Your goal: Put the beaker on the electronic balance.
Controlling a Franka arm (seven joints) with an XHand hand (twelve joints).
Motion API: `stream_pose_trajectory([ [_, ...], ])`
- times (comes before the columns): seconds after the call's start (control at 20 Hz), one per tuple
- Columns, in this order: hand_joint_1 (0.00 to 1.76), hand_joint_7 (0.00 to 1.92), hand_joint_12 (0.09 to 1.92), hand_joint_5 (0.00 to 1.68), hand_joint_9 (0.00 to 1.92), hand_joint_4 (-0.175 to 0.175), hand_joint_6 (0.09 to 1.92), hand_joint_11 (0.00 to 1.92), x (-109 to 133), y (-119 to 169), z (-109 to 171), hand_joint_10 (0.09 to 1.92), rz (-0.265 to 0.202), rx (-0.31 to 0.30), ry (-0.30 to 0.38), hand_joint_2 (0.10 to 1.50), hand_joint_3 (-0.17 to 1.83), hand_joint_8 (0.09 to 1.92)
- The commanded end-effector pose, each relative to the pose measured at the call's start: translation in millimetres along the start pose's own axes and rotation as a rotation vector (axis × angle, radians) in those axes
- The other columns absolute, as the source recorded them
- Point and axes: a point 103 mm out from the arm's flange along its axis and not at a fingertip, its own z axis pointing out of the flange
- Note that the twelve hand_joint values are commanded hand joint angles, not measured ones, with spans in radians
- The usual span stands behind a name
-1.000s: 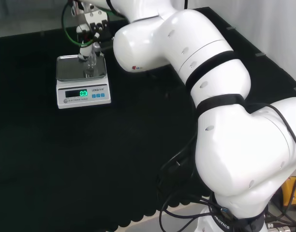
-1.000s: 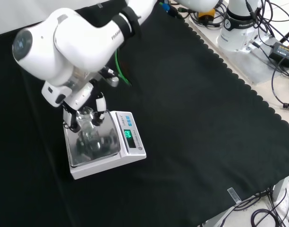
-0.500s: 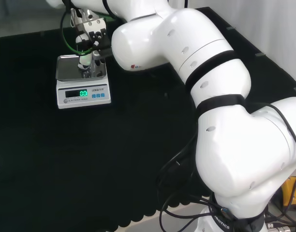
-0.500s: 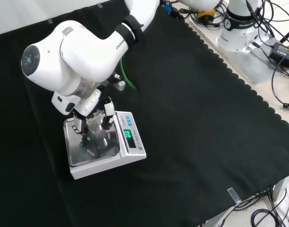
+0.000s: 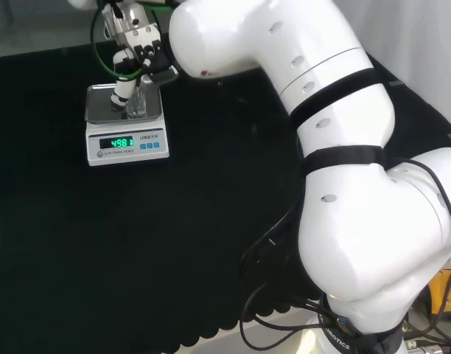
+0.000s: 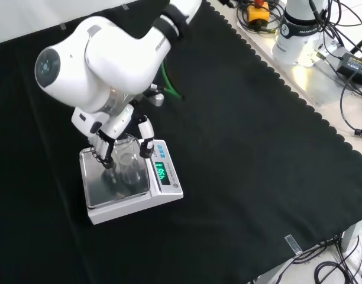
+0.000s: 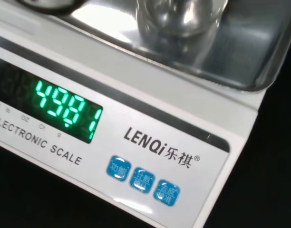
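A clear glass beaker [image 6: 127,158] stands upright on the steel pan [image 6: 104,188] of the white electronic balance [image 6: 169,190]. In the front view the black and white hand [image 6: 117,131] reaches down from above, and its fingers [image 6: 147,141] stand open on both sides of the beaker. From the head view, the hand [image 5: 134,44] hangs over the beaker [image 5: 137,105] at the right of the balance [image 5: 127,131]. The wrist view has the beaker's base [image 7: 176,19] on the pan, above the balance's front face [image 7: 198,137] with lit green digits.
Black cloth covers the bench around the balance. The arm's big white links [image 5: 284,66] fill the right of the head view. Cables and the arm's base [image 6: 299,35] lie past the cloth's scalloped edge at the front view's upper right.
The hand has brought the beaker down onto the pan. The balance's display has gone from zero to a reading. The arm's upper links have shifted a little.
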Motion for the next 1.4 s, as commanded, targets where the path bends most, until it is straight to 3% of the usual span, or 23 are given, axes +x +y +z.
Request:
stream_pose_trajectory([
  [0.05,0.56,0.07,1.51,0.27,0.18,-0.153,0.09,0.18,-0.7,-28.7,-43.6,0.92,-0.009,-0.103,-0.059,0.63,0.31,0.82],
  [0.35,0.51,0.00,1.56,0.25,0.08,-0.150,0.09,0.08,-8.7,-49.3,-65.3,0.97,-0.009,-0.137,-0.056,0.63,0.22,0.80],
  [1.0,0.47,0.08,1.54,0.34,0.20,-0.137,0.09,0.16,-52.1,-97.6,-84.6,0.95,0.067,-0.215,0.009,0.67,0.16,0.83],
  [1.4,0.46,0.09,1.53,0.35,0.22,-0.137,0.09,0.18,-70.2,-106.3,-67.9,0.93,0.097,-0.176,0.026,0.69,0.15,0.82],
])
